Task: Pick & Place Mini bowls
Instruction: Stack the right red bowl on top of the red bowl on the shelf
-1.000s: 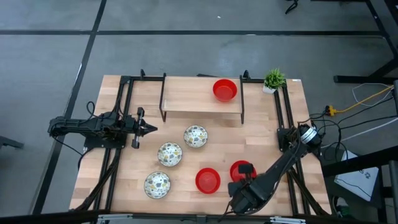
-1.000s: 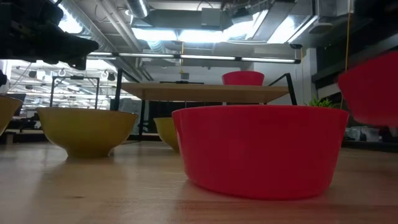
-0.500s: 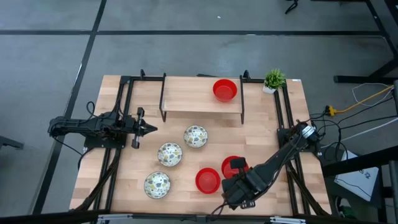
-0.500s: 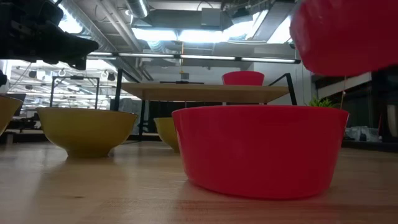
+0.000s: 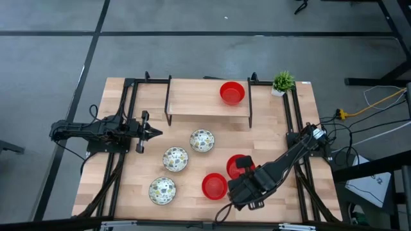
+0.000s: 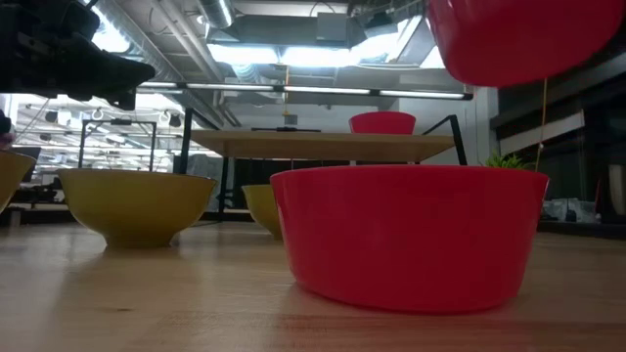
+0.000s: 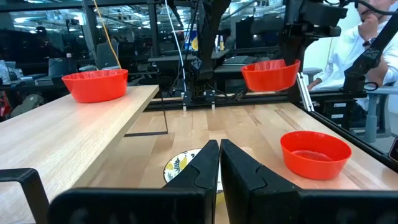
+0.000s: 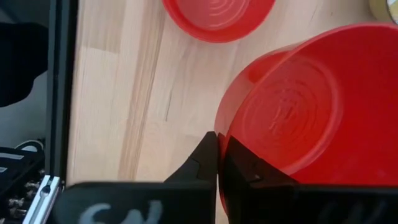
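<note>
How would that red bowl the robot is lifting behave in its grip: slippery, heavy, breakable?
The held red mini bowl looks glossy, so it may be slippery. The right end effector pinches only its thin rim, yet it hangs clear of the table, so it is probably light. It keeps its round shape there, so it seems stiff.

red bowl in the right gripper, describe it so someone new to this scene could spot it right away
Start at the wooden table and find its near right part, where the right gripper reaches in. The red bowl is pinched by its rim there. Unlike the red bowl beside it, it hangs in the air above the tabletop.
</note>
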